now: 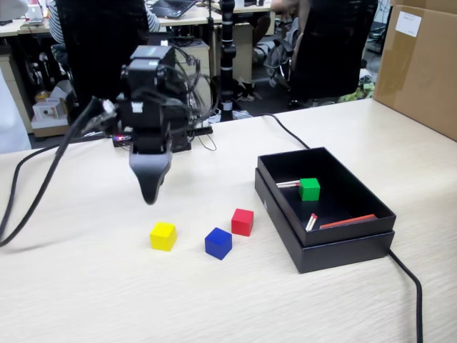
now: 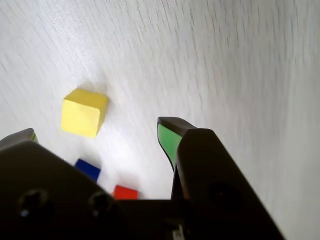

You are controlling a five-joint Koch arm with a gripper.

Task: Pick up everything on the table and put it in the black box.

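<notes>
While hand (image 2: pixel 100 132) gapes empty: three cubes on pale wood-grain table (image 1: pixel 86 286) — yellow cube (image 1: pixel 163 236), blue cube (image 1: pixel 218 243), red cube (image 1: pixel 242 221); one green cube (image 1: pixel 309 189) inside shallow matte black box (image 1: pixel 343 250).

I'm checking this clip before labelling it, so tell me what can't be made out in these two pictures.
- Gripper: in the fixed view its fingers overlap into one dark tip; only the wrist view shows that it is open.
- Blue cube and red cube: in the wrist view the gripper body hides most of each.
- Black box: outside the wrist view.
- Sticks in the box: too small to identify.
</notes>
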